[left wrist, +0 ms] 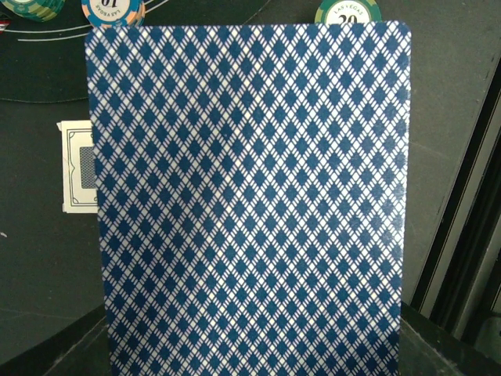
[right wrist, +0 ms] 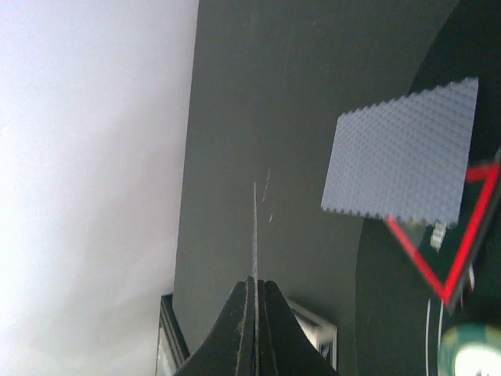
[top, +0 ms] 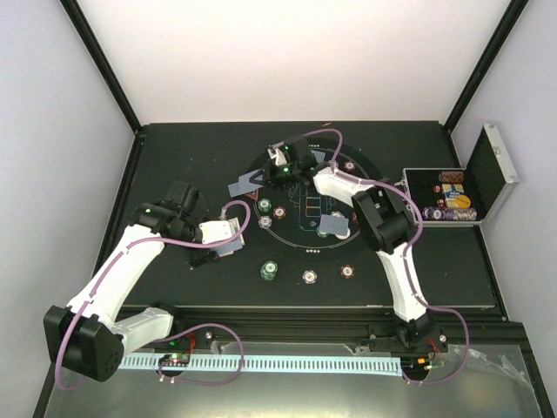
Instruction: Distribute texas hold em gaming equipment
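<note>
Pinching a blue diamond-backed deck of cards in our left gripper [top: 231,235], we should lower it flat before releasing; our right gripper [right wrist: 254,283] clamps a thin edge-on card [right wrist: 254,227].

My left arm is bent at the elbow and reaches forward and to the right. My left end effector [top: 228,237] is closed on a deck of cards. My right arm stretches far forward and leans to the left. My right end effector [right wrist: 254,294] pinches a card [right wrist: 254,227], which shows edge-on between the fingers.
</note>
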